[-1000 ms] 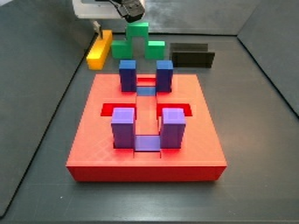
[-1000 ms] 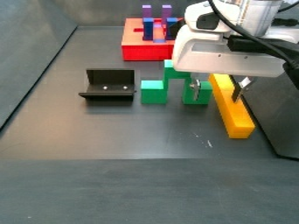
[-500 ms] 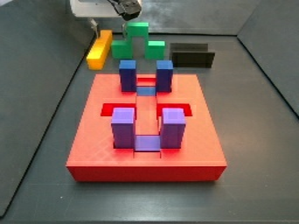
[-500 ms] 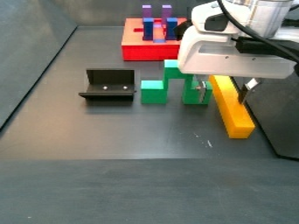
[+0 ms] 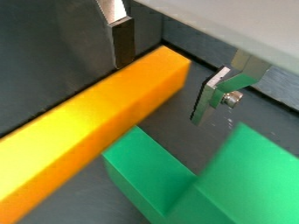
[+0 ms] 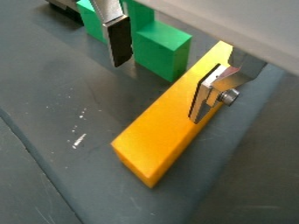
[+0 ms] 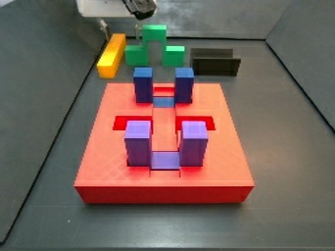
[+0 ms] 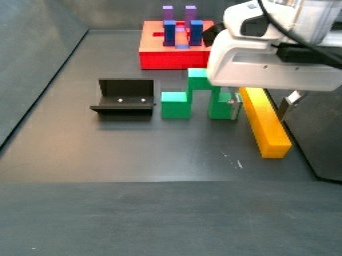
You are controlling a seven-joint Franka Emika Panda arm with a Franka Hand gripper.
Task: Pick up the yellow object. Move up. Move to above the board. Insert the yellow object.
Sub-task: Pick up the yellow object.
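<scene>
1. My gripper (image 5: 173,68) hangs over the far end of the yellow object (image 5: 87,127), jaws spread wide — one finger (image 5: 122,39) on each side of the bar, neither touching it.
2. The yellow object lies flat on the dark floor (image 8: 147,160), just beside the green stepped block (image 6: 158,42); in a side view it runs along the floor's edge (image 8: 263,123).
3. The board (image 7: 164,147) sits well apart from the bar, blue and purple blocks (image 7: 194,142) standing up from it.
4. A black bracket (image 7: 216,61) lies past the green block — the fixture (image 8: 123,98) stands on the floor nearby.
</scene>
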